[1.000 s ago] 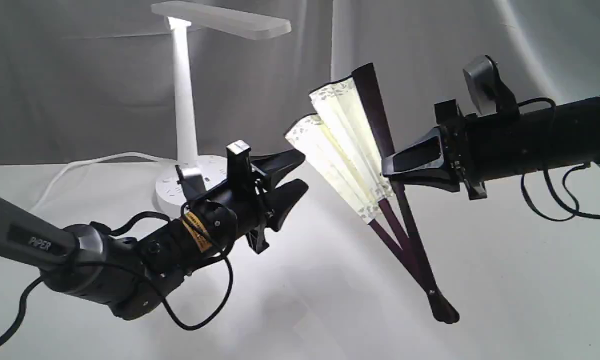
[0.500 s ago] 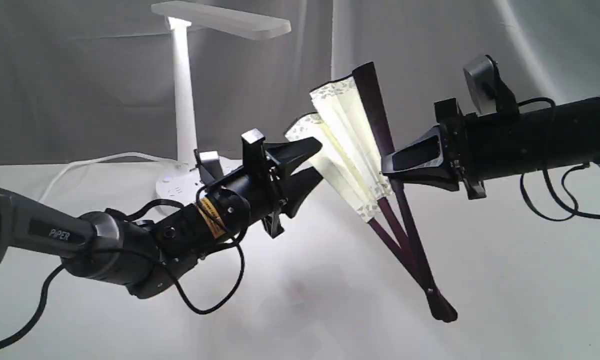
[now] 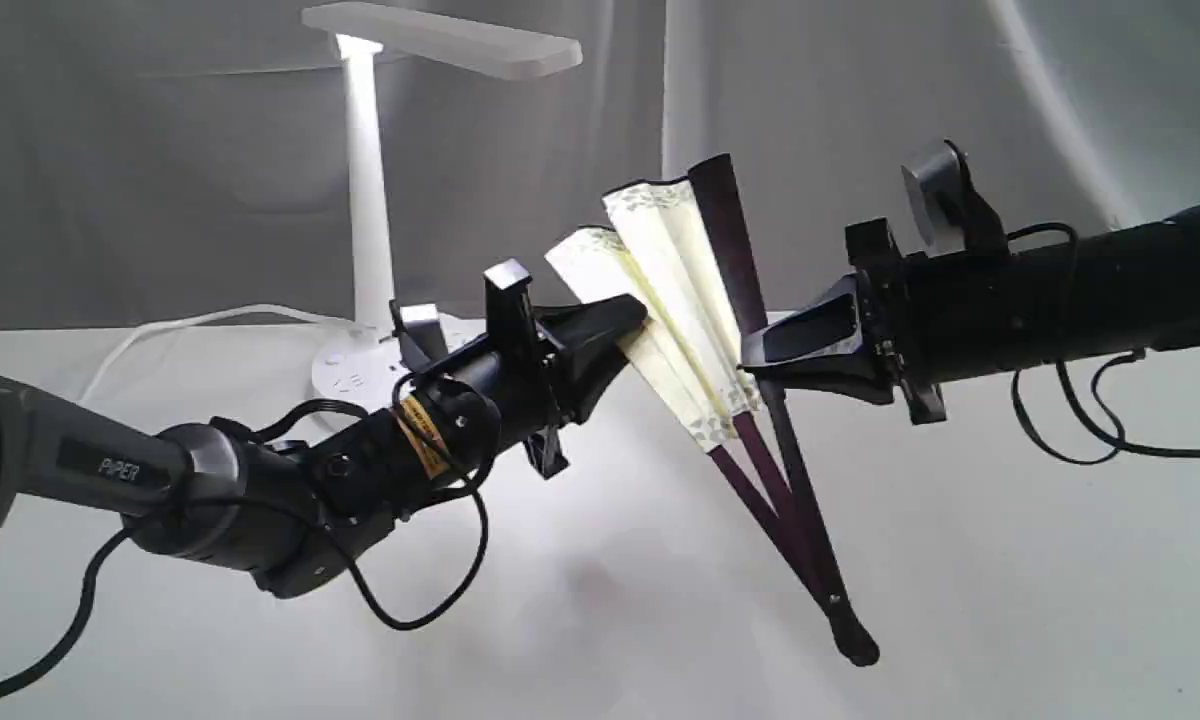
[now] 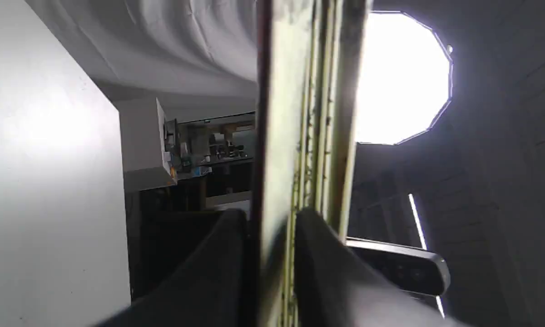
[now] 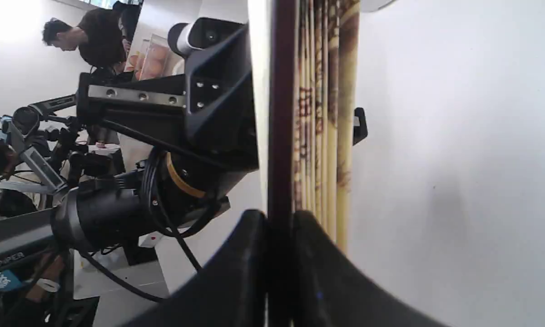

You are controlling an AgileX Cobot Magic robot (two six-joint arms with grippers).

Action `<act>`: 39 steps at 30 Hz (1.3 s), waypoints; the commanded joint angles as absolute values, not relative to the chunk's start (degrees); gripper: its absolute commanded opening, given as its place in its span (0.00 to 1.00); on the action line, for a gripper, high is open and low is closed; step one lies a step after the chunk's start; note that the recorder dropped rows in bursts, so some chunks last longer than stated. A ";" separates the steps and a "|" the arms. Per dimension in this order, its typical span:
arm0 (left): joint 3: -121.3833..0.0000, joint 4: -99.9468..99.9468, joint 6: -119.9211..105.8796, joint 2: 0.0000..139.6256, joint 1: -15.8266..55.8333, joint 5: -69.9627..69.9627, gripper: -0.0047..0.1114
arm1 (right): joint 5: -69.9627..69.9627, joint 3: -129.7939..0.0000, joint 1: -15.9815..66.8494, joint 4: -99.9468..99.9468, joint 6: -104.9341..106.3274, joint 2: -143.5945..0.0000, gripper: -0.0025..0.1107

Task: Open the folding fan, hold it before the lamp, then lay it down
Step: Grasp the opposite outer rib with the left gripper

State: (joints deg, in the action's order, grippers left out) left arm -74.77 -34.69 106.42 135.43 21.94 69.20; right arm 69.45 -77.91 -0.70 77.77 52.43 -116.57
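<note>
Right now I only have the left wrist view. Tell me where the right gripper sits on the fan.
Observer: The right gripper is shut on the fan's dark outer guard, about midway along it.
Operator: Give me how far open it is.
Observer: Only partly. The pleats splay in a narrow wedge, with the pivot end lowest.
Operator: Now place the lamp.
Observer: The lamp stands at the back left, behind the left gripper. In the exterior view the fan is to the lamp's right, not in front of it.
</note>
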 commanded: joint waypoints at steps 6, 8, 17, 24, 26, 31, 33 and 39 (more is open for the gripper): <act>-74.90 -34.80 106.34 135.43 22.24 69.96 0.04 | 69.96 -78.07 -0.56 79.10 52.24 -116.43 0.02; -74.90 -35.09 106.34 135.43 22.24 69.96 0.04 | 69.96 -78.07 -0.56 79.10 52.24 -116.43 0.02; -74.90 -37.58 109.86 135.43 22.24 69.96 0.04 | 69.96 -78.07 -0.56 82.01 52.24 -116.43 0.24; -74.90 -41.92 112.63 135.43 22.24 69.96 0.04 | 69.96 -78.07 -0.56 82.76 52.24 -116.43 0.36; -74.90 -43.18 113.97 135.43 22.24 69.96 0.04 | 69.79 -78.07 -0.56 83.03 52.24 -116.43 0.36; -74.90 -46.04 115.57 135.32 22.13 69.96 0.04 | 67.58 -78.07 -0.56 83.13 52.24 -116.43 0.36; -74.90 -46.42 115.80 135.32 22.00 69.96 0.04 | 67.60 -78.07 -0.56 83.13 52.24 -116.43 0.35; -74.90 -47.62 116.96 135.08 21.28 69.96 0.04 | 65.68 -78.07 -0.56 83.00 52.67 -116.43 0.18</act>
State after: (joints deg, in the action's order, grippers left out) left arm -74.77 -45.48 116.49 135.43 21.35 69.67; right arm 66.35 -77.91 -0.70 81.10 51.66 -116.55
